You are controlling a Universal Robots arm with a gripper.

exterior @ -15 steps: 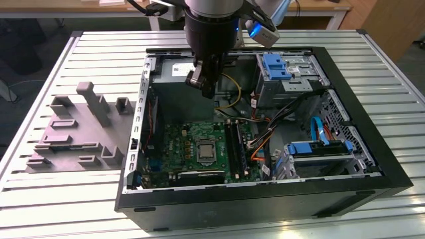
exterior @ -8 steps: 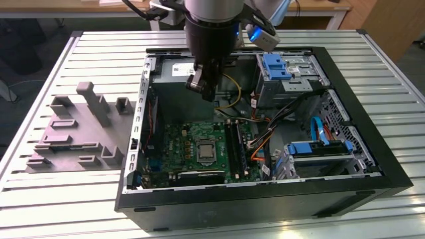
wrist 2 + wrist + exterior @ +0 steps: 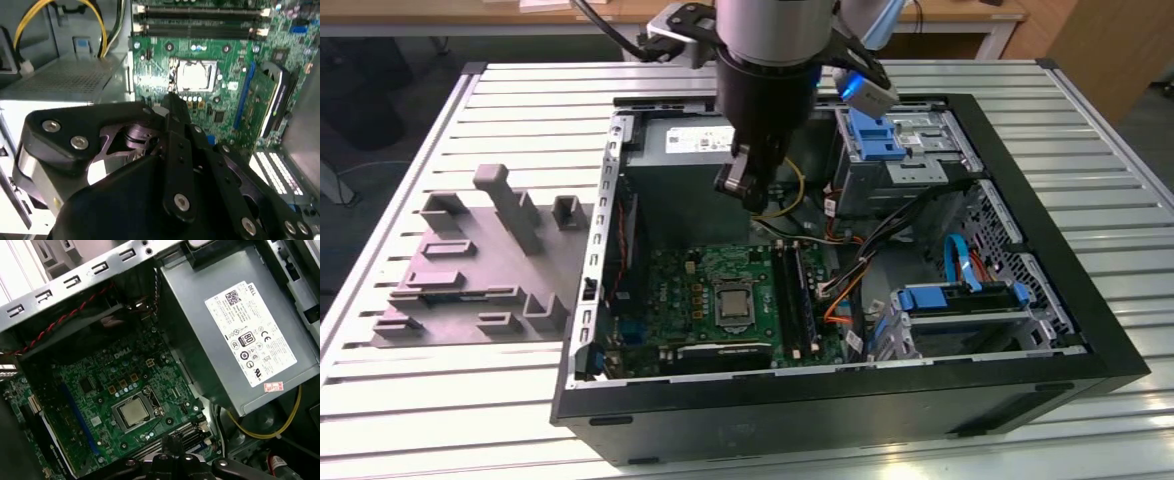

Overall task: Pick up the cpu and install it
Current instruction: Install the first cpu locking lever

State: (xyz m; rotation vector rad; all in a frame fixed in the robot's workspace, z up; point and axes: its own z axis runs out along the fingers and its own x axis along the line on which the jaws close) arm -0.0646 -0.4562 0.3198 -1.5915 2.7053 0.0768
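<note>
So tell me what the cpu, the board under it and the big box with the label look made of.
The cpu: pale brushed-looking metal top, dull sheen. The circuit board: green lacquered laminate, probably fibreglass, studded with solder points. The power supply box: grey sheet metal, matte, with folded edges and a white paper-like label.

An open black computer case [image 3: 1067,330] lies on a slatted metal table [image 3: 400,400]. Inside, a green circuit board [image 3: 674,290] sits near a grey power supply [image 3: 674,175]. A grey fixture [image 3: 467,270] stands at the exterior view's left.
</note>
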